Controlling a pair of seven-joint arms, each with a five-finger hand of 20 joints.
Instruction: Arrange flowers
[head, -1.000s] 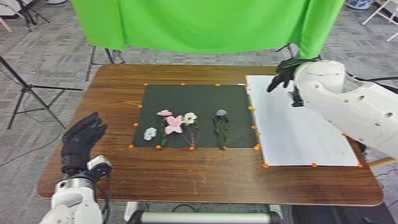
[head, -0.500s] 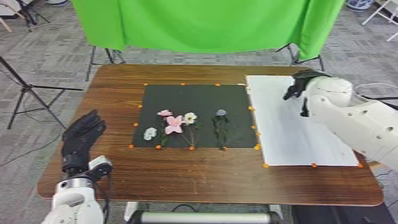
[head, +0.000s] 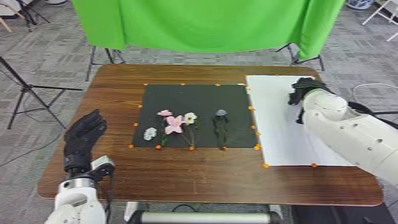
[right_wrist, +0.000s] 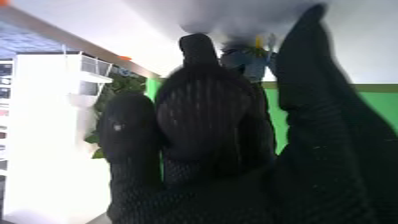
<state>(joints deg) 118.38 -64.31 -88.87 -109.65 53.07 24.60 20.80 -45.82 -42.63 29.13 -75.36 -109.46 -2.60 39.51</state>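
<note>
The right hand (head: 307, 91), in ribbed black fabric, is over smooth white sheet (head: 284, 135); I cannot tell its opening or hold. Thin-stemmed flowers (head: 174, 124), pink, white, bluish, lie on the dark rectangular mat (head: 169, 97).

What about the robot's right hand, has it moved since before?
Yes. The right hand has come nearer the robot and slightly rightward: first by the far edge of the white sheet, now farther in over it.

On the table (head: 178, 187), flowers (head: 173, 123) are lying on the mat (head: 182, 97), left of the sheet (head: 289, 145); a curtain (head: 209, 25) is hanging beyond.
</note>
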